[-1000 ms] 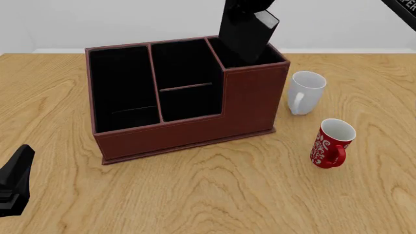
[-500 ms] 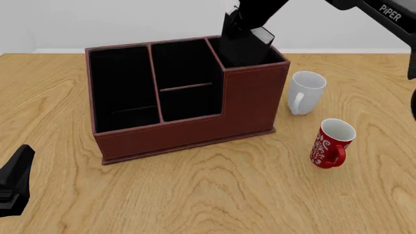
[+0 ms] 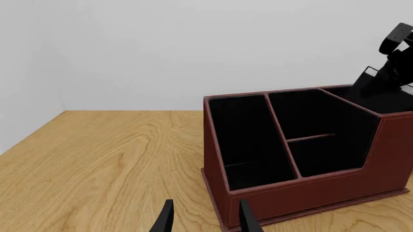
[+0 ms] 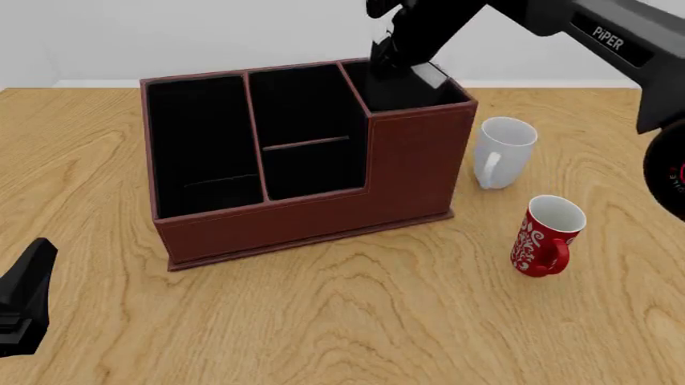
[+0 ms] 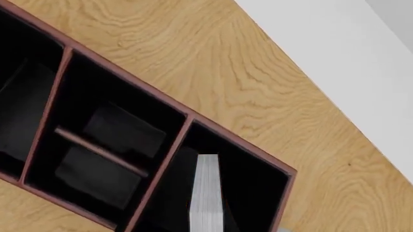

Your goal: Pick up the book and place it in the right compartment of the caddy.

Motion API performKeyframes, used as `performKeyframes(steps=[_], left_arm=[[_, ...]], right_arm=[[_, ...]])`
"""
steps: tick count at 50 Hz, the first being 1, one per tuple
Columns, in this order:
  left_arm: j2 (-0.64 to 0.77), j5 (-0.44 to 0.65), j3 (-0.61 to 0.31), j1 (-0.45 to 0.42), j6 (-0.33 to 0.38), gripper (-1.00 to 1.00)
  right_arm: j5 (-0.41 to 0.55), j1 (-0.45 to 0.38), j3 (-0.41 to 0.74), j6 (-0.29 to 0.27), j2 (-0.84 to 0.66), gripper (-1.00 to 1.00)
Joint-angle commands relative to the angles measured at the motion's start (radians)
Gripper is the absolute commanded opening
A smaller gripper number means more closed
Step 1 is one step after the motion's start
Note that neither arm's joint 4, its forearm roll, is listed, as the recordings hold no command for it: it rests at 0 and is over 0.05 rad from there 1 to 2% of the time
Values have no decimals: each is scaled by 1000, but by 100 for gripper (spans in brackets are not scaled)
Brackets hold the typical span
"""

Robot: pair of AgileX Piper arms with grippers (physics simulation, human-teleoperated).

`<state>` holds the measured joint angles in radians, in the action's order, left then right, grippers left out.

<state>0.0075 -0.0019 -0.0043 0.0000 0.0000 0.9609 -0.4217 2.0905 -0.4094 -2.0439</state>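
The red-brown caddy (image 4: 321, 216) stands mid-table with its black sections open upward. My right gripper (image 4: 407, 44) is above the right compartment (image 4: 402, 92) and shut on the black book (image 4: 425, 76). The book is tilted and mostly sunk into that slot; only its top corner shows above the rim. In the right wrist view its white page edges (image 5: 206, 193) stand inside the right compartment (image 5: 252, 193) of the caddy (image 5: 239, 140). My left gripper (image 4: 22, 305) is open and empty low at the near left; its fingertips (image 3: 164, 222) point toward the caddy (image 3: 310, 191).
A white mug (image 4: 501, 152) stands just right of the caddy. A red patterned mug (image 4: 546, 237) stands nearer, to the right front. The table's far edge meets a pale wall behind the caddy.
My right gripper has lowered the book further into the right compartment, so less of it shows above the rim. The left arm has not moved.
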Motion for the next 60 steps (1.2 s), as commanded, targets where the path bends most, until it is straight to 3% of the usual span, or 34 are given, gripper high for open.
performKeyframes(steps=[1, 16, 17, 27, 37, 38, 41, 42, 44, 47, 51, 52, 56, 58, 59, 60], left_arm=[[0, 0, 0, 0, 0, 100], [0, 0, 0, 0, 0, 100], [0, 0, 0, 0, 0, 100], [0, 0, 0, 0, 0, 100], [0, 0, 0, 0, 0, 100], [0, 0, 0, 0, 0, 100], [0, 0, 0, 0, 0, 100], [0, 0, 0, 0, 0, 100], [0, 0, 0, 0, 0, 100], [0, 0, 0, 0, 0, 100], [0, 0, 0, 0, 0, 100], [0, 0, 0, 0, 0, 100], [0, 0, 0, 0, 0, 100], [0, 0, 0, 0, 0, 100], [0, 0, 0, 0, 0, 100], [0, 0, 0, 0, 0, 100]], right_arm=[[-11, 10, 11, 23, -25, -100], [0, 33, 55, 7, -69, -100], [0, 34, 58, 7, -69, 100], [20, 40, 116, -12, -63, 100], [-112, 33, -85, -23, 113, 100], [-181, 18, -199, -5, 206, 100], [-249, 11, -305, 5, 281, 100], [-317, -1, -444, -1, 359, 100], [-375, 5, -554, -10, 419, 100], [-425, 20, -613, -17, 461, 100], [-554, 44, -816, -37, 592, 100], [-567, 40, -849, -16, 621, 100], [-632, 37, -964, -21, 762, 100], [-624, 24, -984, 31, 799, 100], [-639, 47, -1018, -44, 803, 100], [-645, 54, -1034, -43, 828, 100]])
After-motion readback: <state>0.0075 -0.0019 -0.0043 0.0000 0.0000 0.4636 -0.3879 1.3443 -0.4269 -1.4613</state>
